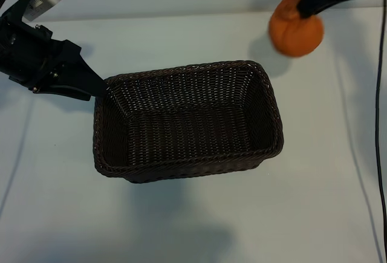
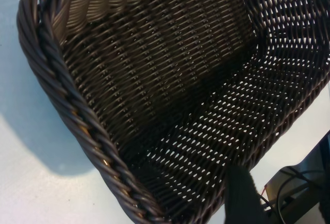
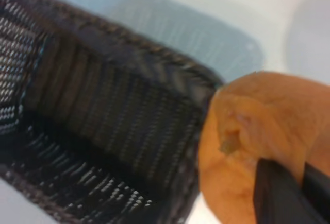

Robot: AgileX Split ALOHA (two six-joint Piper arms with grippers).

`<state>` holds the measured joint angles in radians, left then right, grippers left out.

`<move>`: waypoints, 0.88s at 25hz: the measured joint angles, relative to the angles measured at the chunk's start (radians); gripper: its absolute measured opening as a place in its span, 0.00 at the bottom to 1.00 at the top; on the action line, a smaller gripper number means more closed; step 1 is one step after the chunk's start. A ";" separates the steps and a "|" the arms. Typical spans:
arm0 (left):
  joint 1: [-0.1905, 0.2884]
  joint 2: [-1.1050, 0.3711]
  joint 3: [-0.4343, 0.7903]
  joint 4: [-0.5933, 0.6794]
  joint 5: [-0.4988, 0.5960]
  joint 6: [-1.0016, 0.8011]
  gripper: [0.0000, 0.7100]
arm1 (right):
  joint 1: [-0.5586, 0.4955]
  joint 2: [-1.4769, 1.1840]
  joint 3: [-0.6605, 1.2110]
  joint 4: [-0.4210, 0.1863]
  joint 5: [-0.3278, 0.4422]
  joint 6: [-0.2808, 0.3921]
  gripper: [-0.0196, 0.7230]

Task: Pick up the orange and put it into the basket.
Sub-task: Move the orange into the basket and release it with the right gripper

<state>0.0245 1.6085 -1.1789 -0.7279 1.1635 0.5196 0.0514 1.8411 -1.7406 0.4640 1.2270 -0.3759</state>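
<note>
In the exterior view the right gripper (image 1: 302,10) is cut off by the top right edge of the frame, only its dark tip showing against the orange (image 1: 296,28). The left gripper (image 1: 97,87) tip shows in front of the basket (image 1: 181,172) rim. The right wrist view is blurred throughout.
</note>
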 joint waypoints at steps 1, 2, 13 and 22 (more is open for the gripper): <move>0.000 0.000 0.000 0.000 0.000 0.000 0.58 | 0.019 0.000 0.001 0.000 0.000 0.000 0.08; 0.000 0.000 0.000 0.000 0.000 0.000 0.58 | 0.035 0.000 0.001 0.002 0.000 0.000 0.08; 0.000 0.000 0.000 0.000 0.000 0.001 0.58 | 0.176 0.000 0.003 -0.006 0.000 0.000 0.08; 0.000 0.000 0.000 0.000 0.000 0.003 0.58 | 0.189 0.001 0.003 -0.036 0.000 0.000 0.08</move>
<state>0.0245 1.6085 -1.1789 -0.7279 1.1635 0.5223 0.2405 1.8422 -1.7374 0.4284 1.2269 -0.3759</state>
